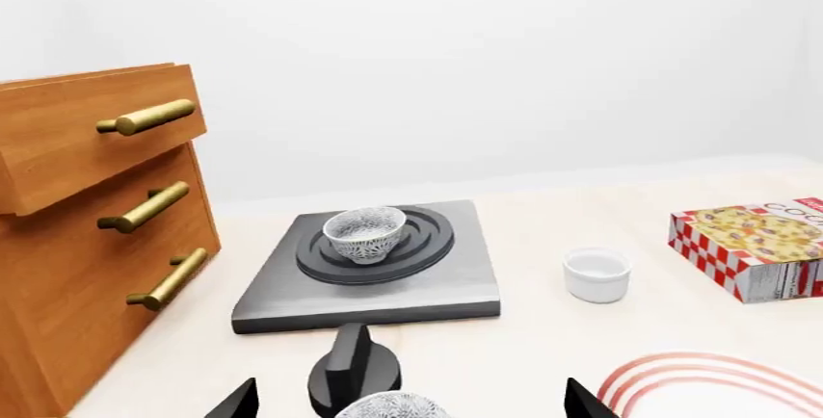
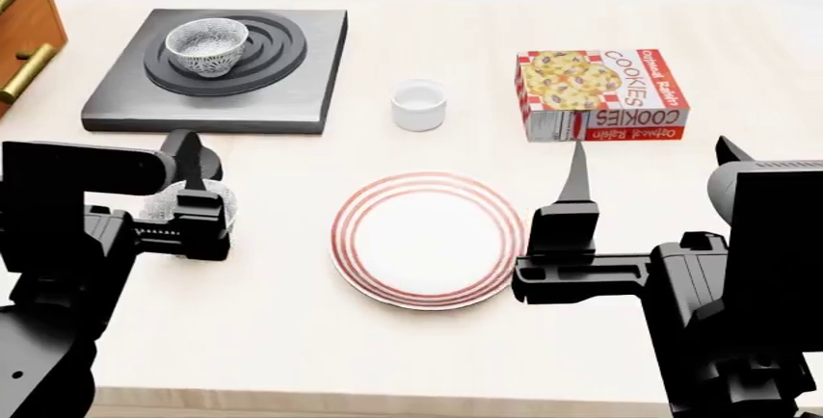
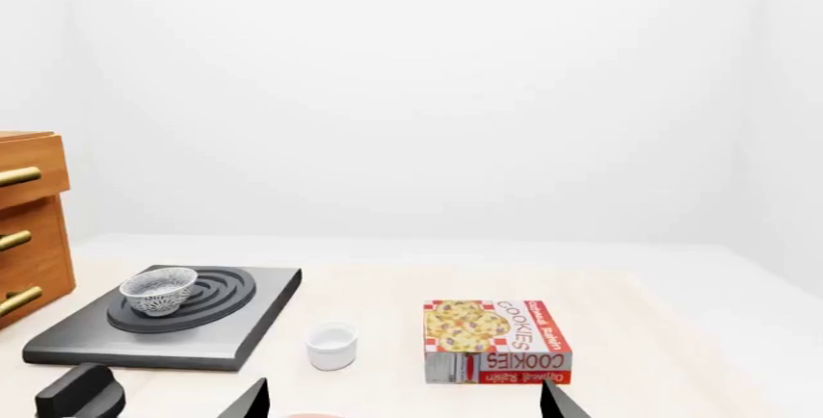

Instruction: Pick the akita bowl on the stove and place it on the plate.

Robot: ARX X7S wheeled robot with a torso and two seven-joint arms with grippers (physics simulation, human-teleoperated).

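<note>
The akita bowl (image 1: pixel 365 233) (image 2: pixel 206 45) (image 3: pixel 158 292), speckled grey and white, stands upright on the ring burner of the stove (image 1: pixel 425 288) (image 2: pixel 303 71) (image 3: pixel 193 346). The plate (image 2: pixel 431 238) (image 1: pixel 720 389), white with red rings, lies on the table nearer me. My left gripper (image 1: pixel 409 404) (image 2: pixel 119 163) hovers open in front of the stove, holding nothing. A second speckled bowl (image 1: pixel 392 405) (image 2: pixel 187 201) sits low between its fingertips without touching them. To the right of the plate my right gripper (image 3: pixel 405 401) (image 2: pixel 653 163) hangs open and empty.
A black knob (image 1: pixel 350 365) (image 2: pixel 206 160) stands in front of the stove. A small white cup (image 1: pixel 597 274) (image 2: pixel 419 105) and a cookie box (image 2: pixel 602 93) (image 3: pixel 495 343) lie right of the stove. A wooden drawer unit (image 1: pixel 91 235) rises at the stove's left.
</note>
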